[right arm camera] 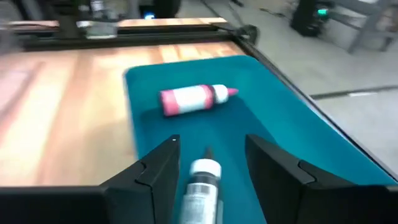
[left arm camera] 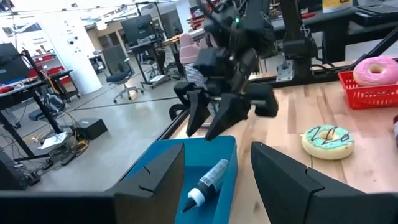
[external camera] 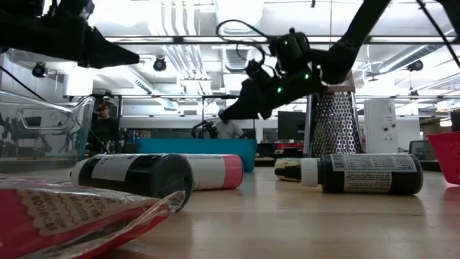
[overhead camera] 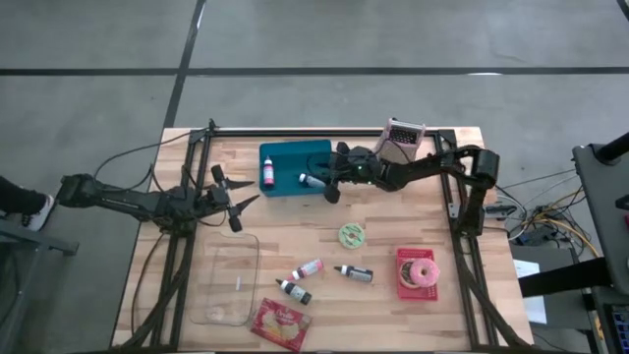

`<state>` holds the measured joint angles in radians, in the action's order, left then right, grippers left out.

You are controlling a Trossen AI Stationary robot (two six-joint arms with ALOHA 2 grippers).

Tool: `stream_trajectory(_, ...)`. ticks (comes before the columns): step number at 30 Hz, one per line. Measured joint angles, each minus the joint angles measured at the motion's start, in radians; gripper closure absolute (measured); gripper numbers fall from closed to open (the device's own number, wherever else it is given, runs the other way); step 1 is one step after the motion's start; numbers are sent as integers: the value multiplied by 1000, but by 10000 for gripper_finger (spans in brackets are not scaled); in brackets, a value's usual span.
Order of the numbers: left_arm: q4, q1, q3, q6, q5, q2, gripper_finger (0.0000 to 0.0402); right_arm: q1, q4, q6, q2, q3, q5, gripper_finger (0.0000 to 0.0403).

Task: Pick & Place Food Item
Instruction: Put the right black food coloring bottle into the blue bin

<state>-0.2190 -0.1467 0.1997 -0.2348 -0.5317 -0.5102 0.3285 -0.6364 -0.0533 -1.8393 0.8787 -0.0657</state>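
A teal tray [overhead camera: 293,157] stands at the table's far middle. In it lie a pink-and-white bottle [overhead camera: 267,173], also in the right wrist view [right arm camera: 196,98], and a dark bottle with a white cap [overhead camera: 313,180], which also shows in the right wrist view [right arm camera: 202,183]. My right gripper [overhead camera: 329,184] hangs open over the tray's right end. Its fingers [right arm camera: 155,168] stand on either side of the white-capped bottle, above it, without touching. My left gripper [overhead camera: 239,204] is open and empty, left of the tray, near the tray's near left corner.
A green-iced donut [overhead camera: 352,234] lies mid-table. A pink donut sits in a red basket [overhead camera: 417,272]. Three small bottles [overhead camera: 308,268] lie near a clear glass dish [overhead camera: 228,278]. A red snack packet [overhead camera: 281,324] lies at the near edge. A grater [overhead camera: 403,137] stands at the far right.
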Motion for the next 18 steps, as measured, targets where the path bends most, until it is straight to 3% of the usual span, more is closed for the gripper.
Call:
stream_trajectory(4,1,0,0,0,25,0,213,-4,46,-11,61,0,-45,230)
stream_trajectory(11,-3,0,4,27,187,-17,213,-27,151,-11,136,0,-88,230)
stream_trajectory(18,3,-12,45,61,272,-117,213,-129,332,-45,191,0,-152,230)
